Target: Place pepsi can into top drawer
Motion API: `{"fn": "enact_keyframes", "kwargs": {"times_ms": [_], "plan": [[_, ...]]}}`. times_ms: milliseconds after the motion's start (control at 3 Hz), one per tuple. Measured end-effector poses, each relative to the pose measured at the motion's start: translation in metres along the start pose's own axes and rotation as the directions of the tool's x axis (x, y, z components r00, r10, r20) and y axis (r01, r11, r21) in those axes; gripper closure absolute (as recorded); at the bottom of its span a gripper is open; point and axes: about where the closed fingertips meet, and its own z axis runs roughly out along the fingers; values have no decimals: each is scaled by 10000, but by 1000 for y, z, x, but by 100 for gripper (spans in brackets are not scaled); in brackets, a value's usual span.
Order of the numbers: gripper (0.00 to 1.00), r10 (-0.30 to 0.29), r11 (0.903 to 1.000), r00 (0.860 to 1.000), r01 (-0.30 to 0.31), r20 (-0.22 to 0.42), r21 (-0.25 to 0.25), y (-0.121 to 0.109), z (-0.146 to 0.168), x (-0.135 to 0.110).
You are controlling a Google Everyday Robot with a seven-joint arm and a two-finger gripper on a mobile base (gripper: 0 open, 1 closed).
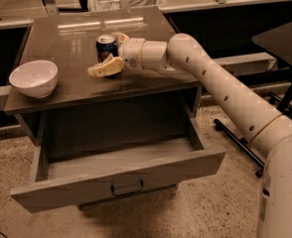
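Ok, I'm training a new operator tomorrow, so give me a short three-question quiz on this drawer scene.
1. True or false: the pepsi can already lies in the top drawer.
2. Where is the gripper? A) at the can on the cabinet top B) down inside the drawer C) low beside the cabinet, near the floor
3. Fill in: the top drawer stands ____.
Key: 1 false, the can stands on the cabinet top; 2 A; 3 open.
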Motion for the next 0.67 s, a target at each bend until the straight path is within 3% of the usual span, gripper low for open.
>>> {"fn": "enact_keyframes", "kwargs": {"times_ms": [333,667], "plan": [[19,-262,9993,9995,258,162,283,-12,3,-9],[50,-247,9994,9997,247,-22,261,-18,-1,-14]]}}
